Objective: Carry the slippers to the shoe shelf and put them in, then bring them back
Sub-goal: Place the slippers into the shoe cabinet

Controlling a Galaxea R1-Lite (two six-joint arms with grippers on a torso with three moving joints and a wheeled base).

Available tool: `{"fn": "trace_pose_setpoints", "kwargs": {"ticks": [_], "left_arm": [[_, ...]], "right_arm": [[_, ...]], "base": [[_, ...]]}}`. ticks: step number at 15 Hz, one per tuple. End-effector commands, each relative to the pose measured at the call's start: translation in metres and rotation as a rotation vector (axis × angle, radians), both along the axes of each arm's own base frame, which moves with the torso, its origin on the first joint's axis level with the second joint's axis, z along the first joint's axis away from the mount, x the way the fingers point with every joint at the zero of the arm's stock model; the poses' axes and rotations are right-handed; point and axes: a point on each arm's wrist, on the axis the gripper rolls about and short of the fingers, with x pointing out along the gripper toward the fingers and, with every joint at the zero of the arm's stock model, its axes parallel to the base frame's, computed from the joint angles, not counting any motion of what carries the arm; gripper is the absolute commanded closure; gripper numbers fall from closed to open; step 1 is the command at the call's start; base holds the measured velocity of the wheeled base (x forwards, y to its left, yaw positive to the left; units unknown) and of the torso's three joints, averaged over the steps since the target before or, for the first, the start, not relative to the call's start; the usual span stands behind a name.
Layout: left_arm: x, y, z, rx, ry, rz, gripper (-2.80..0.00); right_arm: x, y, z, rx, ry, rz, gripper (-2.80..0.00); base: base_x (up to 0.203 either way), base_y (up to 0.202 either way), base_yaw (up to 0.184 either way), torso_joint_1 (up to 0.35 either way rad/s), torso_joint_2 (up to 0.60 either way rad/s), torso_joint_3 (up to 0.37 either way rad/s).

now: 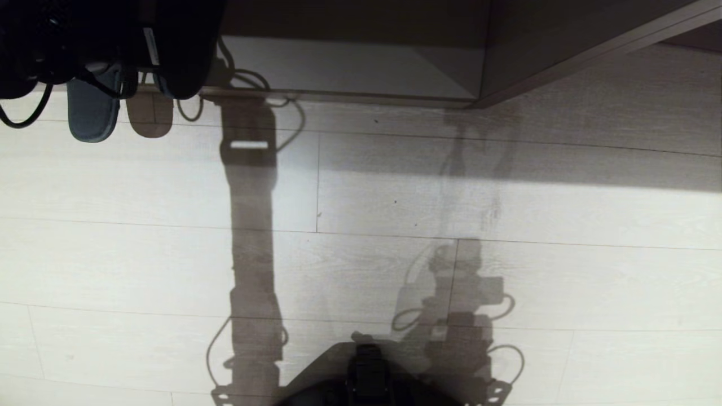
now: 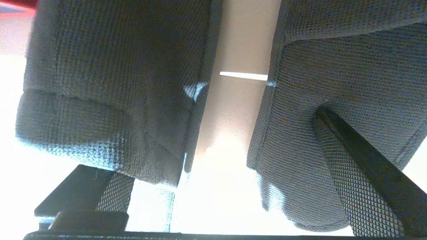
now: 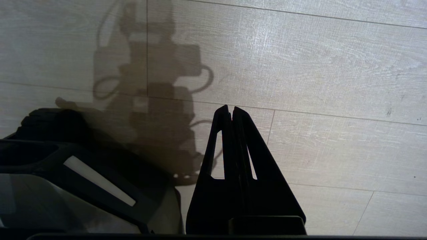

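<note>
Hanging from the left gripper [image 2: 213, 186] at the head view's upper left, the slippers [image 1: 93, 115] dangle over the floor [image 1: 395, 225]; its fingers [image 2: 363, 173], spread wide, hook into both for one carry. The shoe shelf [image 1: 350, 73] sits just beyond. Farther right, the right gripper [image 3: 230, 111] hangs pinched together, empty, probably parked.

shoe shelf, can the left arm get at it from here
Probably yes: the left end effector, carrying the slippers, hangs right at the open front of the shoe shelf, with nothing visible between.

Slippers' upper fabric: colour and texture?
Grey-blue slippers with a fine waffle-like weave; clearest in the left wrist view.
</note>
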Motion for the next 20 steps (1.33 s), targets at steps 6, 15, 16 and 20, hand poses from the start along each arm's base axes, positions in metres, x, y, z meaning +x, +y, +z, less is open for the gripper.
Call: {"fn": "trace_pose_setpoints", "kwargs": {"ticks": [6,15,16,20], "left_arm": [[0.026,0.012,-0.008,0.084,-0.107,0.153,-2.80],[0.018,0.018,0.003,0.053,-0.162,0.195,-2.80],[0.014,0.016,0.006,0.042,-0.170,0.198,-2.80],[0.001,0.012,0.019,0.017,-0.220,0.184,-2.80]], "right_arm": [[0.000,0.000,0.000,-0.001,0.001,0.001,0.00],[0.000,0.000,0.000,-0.001,0.001,0.001,0.00],[0.000,0.000,0.000,-0.001,0.001,0.001,0.00],[0.000,0.000,0.000,-0.001,0.000,0.000,0.00]], "base": [[0.000,0.000,0.000,0.000,0.00,0.000],[0.000,0.000,0.000,0.000,0.00,0.000],[0.000,0.000,0.000,0.000,0.00,0.000],[0.000,0.000,0.000,0.000,0.00,0.000]]}}
